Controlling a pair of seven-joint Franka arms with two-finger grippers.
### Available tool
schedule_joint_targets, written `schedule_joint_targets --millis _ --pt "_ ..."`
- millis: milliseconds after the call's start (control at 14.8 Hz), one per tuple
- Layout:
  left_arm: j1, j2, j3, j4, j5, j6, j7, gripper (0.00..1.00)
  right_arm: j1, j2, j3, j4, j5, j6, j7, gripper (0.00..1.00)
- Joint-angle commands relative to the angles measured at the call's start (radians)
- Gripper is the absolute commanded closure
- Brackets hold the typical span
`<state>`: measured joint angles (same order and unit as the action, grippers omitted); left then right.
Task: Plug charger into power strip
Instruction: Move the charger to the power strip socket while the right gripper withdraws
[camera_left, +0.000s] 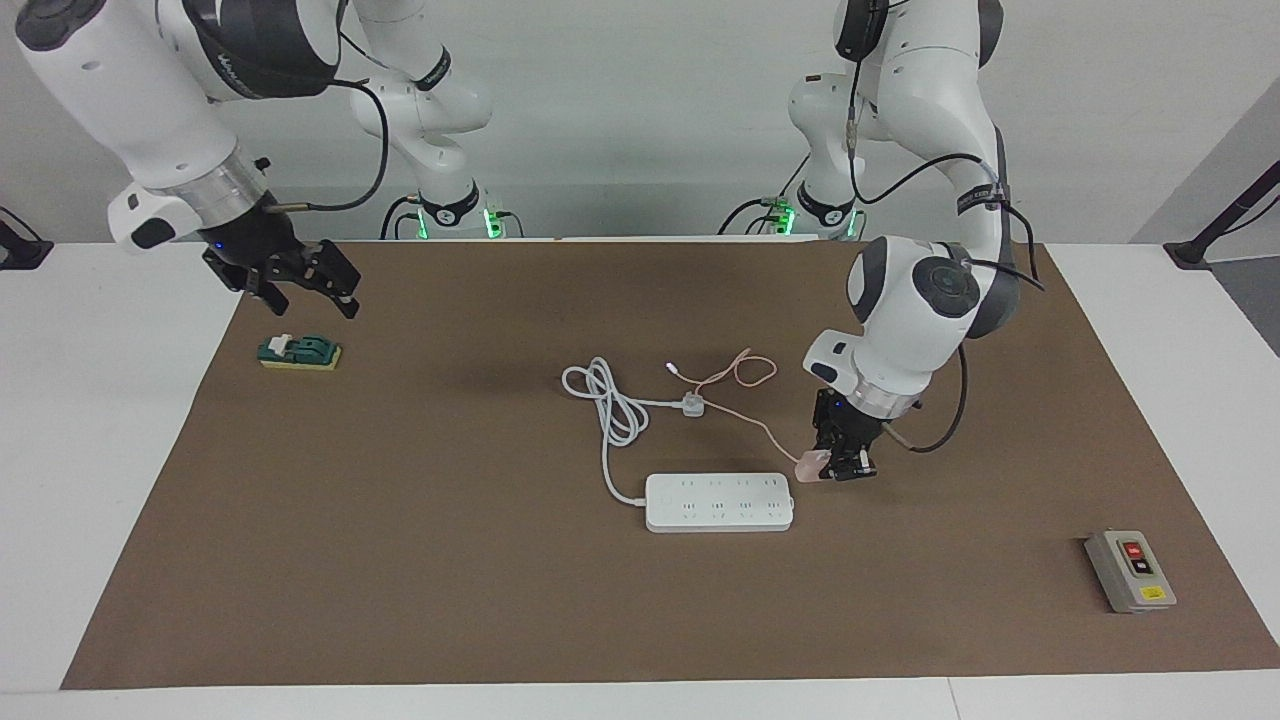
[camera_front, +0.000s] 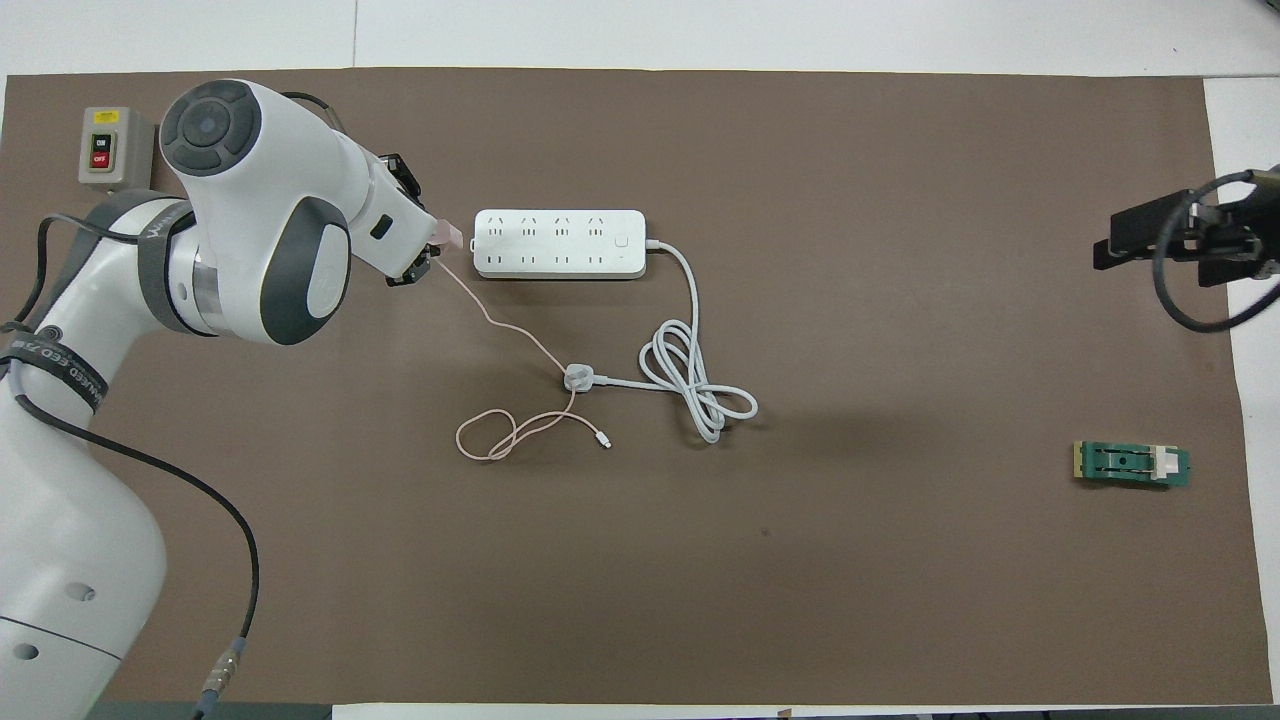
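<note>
The small pale pink cube charger (camera_left: 812, 464) is up in the air, just off the end of the long flat white power strip (camera_left: 719, 501) that points toward the left arm's side of the desk, so nothing's plugged in yet. Biggest risk I see: it's beside the strip, not over a socket, so pushing down from here would probably hit the casing edge and shove the unsecured strip across the brown desk mat (camera_left: 400, 560). The thin pink cable (camera_left: 745, 373) crosses the small white plug (camera_left: 693, 405) and could tug on the way over. I can't make out which way the prongs face. The left end effector (camera_left: 838, 466) is clenched on the charger. The right end effector (camera_left: 300, 282) waits, released, high above the right side of the mat.
</note>
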<state>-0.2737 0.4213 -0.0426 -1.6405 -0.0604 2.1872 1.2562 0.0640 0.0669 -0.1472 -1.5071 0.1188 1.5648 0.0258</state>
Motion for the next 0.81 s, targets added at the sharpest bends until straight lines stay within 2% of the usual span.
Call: schedule_joint_targets --millis 0,203,474,744 --pt "-0.016 -0.026 0.013 -0.062 0.048 0.084 0.019 1.0 -0.053 -0.067 0.043 -0.028 -0.059 -0.035 -0.133 0.0" --pt "-0.034 -0.035 0.012 -0.096 0.05 0.127 0.019 1.0 -0.15 -0.107 0.138 -0.03 -0.114 -0.081 -0.201 0.0" --pt "-0.061 -0.039 0.013 -0.119 0.05 0.151 0.017 1.0 -0.164 -0.141 0.149 -0.073 -0.119 -0.104 -0.141 0.0" --pt "-0.076 -0.055 0.013 -0.173 0.05 0.198 0.023 1.0 -0.164 -0.147 0.185 -0.094 -0.2 -0.078 -0.133 0.0"
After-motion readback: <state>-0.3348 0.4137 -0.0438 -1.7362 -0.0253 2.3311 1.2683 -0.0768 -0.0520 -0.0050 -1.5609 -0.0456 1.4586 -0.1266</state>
